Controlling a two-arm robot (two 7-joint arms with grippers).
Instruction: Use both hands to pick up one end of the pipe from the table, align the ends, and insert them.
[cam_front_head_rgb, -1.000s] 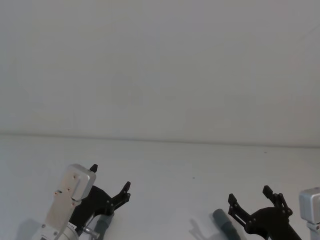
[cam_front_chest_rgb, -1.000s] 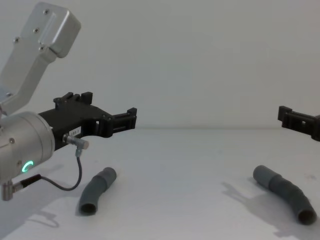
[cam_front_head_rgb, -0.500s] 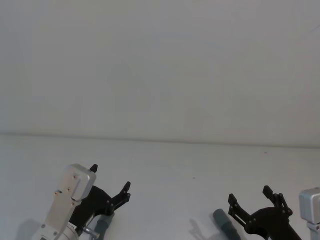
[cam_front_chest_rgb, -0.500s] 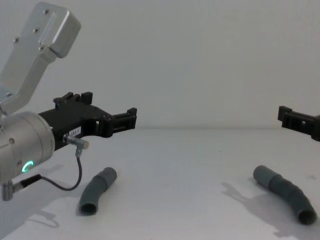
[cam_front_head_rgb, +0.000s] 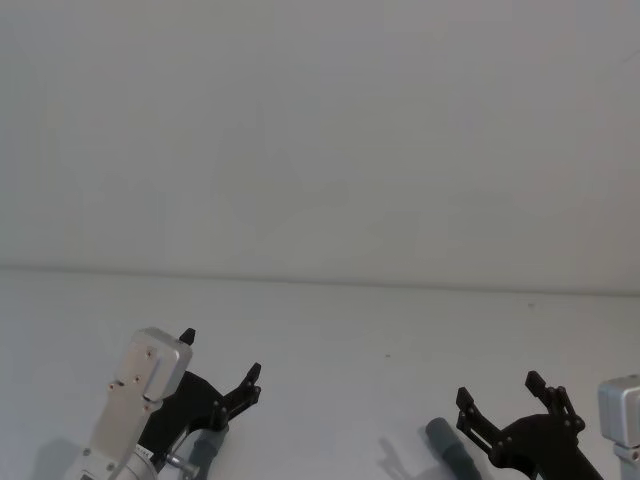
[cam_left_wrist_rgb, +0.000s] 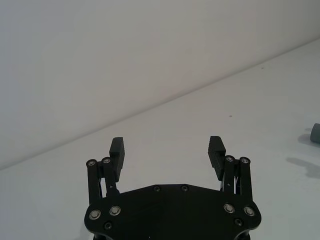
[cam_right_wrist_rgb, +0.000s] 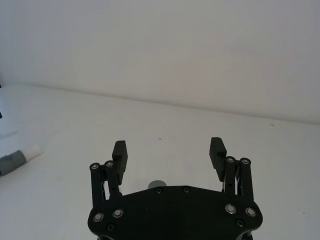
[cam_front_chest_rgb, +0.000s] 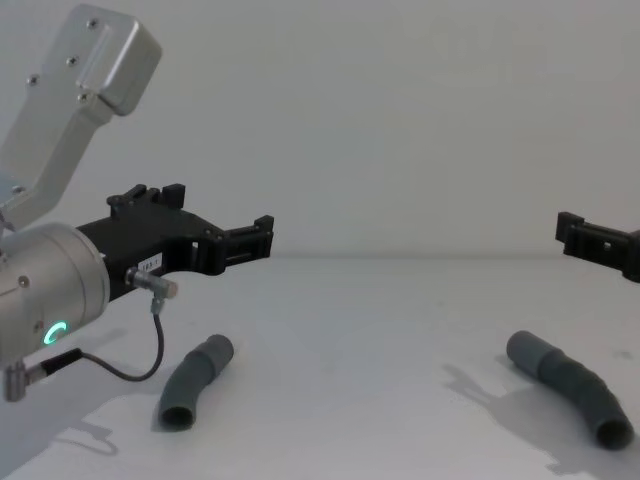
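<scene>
Hovered left gripper (cam_left_wrist_rgb: 167, 150) and right gripper (cam_right_wrist_rgb: 169, 150), both spread wide, with short hose (cam_front_chest_rgb: 195, 385) and long hose (cam_front_chest_rgb: 570, 385) below; pre-grasp judged, descent next.

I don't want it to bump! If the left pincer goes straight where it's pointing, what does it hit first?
Nothing close: the left pincer is open, with white table ahead and the wall beyond. The grey pipe piece lies below it, probably out of its line.

We see short grey corrugated pc (cam_front_chest_rgb: 195, 383) on left, longer curved pc (cam_front_chest_rgb: 570, 385) on right, both flat on table (cam_front_chest_rgb: 370, 410), well apart, unjoined.
</scene>
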